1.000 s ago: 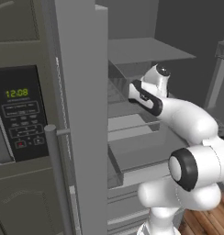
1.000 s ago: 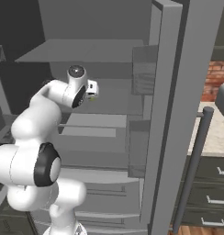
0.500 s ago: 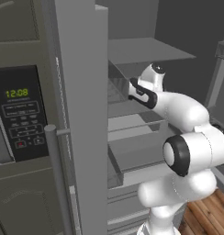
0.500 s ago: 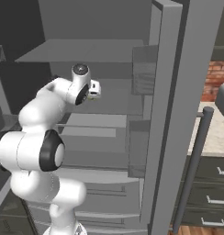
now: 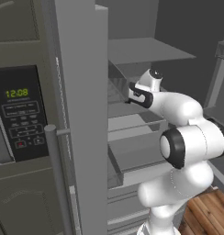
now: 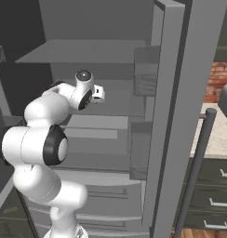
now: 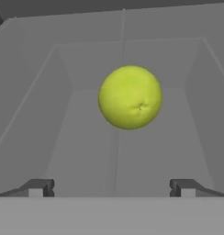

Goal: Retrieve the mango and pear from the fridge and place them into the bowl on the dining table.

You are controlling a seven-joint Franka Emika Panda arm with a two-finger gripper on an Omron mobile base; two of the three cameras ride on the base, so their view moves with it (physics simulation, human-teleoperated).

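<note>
Hand view: pear (image 7: 130,97), yellow-green, round, on a grey shelf of the fridge (image 7: 36,105), centred ahead of the pincer (image 7: 112,187). Pincer released; its two dark tips stand wide apart, with the pear farther in and touching neither.

Left base view: fridge (image 5: 81,114) with left door open, edge-on in the foreground. Arm reaches in at mid-shelf height; the wrist hides the finger tips here. Microwave (image 5: 19,114) to the left, partly cut off by the frame edge, clock reading 12:08.

Right base view: right fridge door (image 6: 180,116) open, door bins seen through translucent walls, contents not discernible. Lower drawers (image 6: 106,204) partly hidden behind the arm.
</note>
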